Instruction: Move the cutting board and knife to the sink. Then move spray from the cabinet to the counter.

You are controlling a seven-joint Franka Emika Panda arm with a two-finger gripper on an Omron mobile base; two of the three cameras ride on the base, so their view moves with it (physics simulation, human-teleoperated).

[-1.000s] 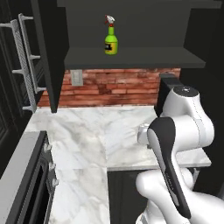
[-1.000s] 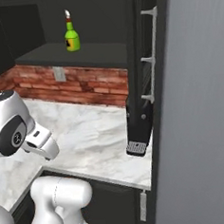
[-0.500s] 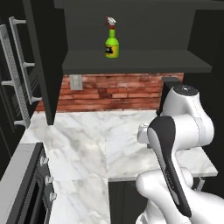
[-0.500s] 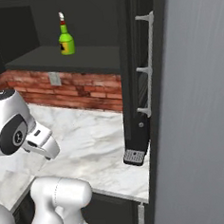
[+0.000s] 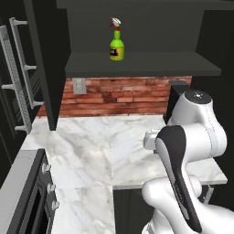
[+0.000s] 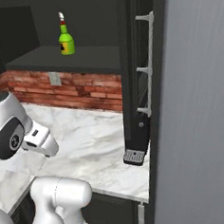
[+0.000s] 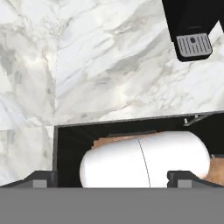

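The green spray (image 5: 117, 44) (image 6: 65, 37) with its red-and-white nozzle stands upright on the shelf of the open dark cabinet (image 5: 146, 64) (image 6: 43, 60), above the white marble counter (image 5: 91, 137) (image 6: 92, 134) (image 7: 109, 65). My arm is folded low in front of the counter, well below and short of the bottle. In the hand view my gripper (image 7: 111, 178) is open, pointing down at the counter's front edge, with nothing between its fingertips (image 7: 41, 178). The cutting board, the knife and the sink are out of view.
A black coffee machine (image 6: 137, 140) (image 7: 192, 26) stands at the counter's right end against the tall grey fridge (image 6: 194, 102). A stove (image 5: 27, 196) borders the counter at the lower left. An open dark door with a silver bar handle (image 5: 16, 77) stands to the left.
The whole picture has shifted a little as the base drove, mostly in the first half second. The spray stays on the shelf, and the arm keeps its pose with the gripper open.
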